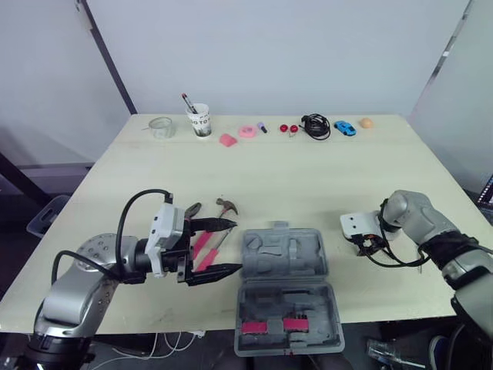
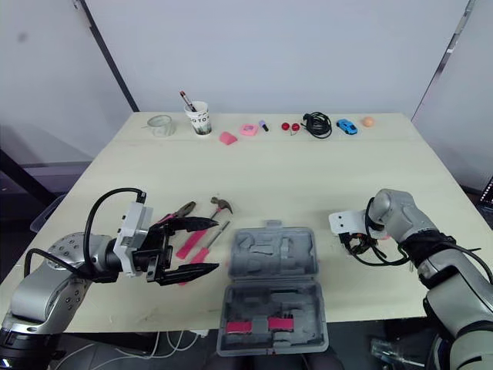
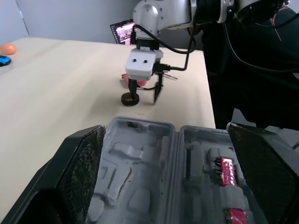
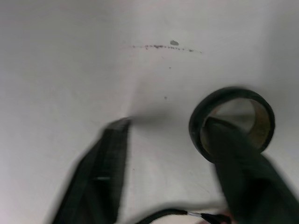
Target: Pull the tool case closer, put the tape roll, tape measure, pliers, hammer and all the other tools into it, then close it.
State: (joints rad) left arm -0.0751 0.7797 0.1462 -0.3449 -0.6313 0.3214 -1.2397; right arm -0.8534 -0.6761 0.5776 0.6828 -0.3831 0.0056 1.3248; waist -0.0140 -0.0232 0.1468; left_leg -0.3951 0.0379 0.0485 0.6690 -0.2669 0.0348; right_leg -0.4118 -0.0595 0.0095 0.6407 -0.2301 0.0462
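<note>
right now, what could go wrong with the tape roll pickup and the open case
1. The right gripper straddles the wall of the tape roll, one finger apparently inside; that thin pinch may slip or flip the roll.
2. The near half of the tool case seems to overhang the table edge, with the open left gripper beside it; a bump could tip it off.

Soft, even light, probably from overhead, brightens the pale wooden table (image 1: 308, 177); shadows are faint. In the right wrist view the black fingers (image 4: 105, 168) and black tape roll (image 4: 231, 92) look smeared.
</note>
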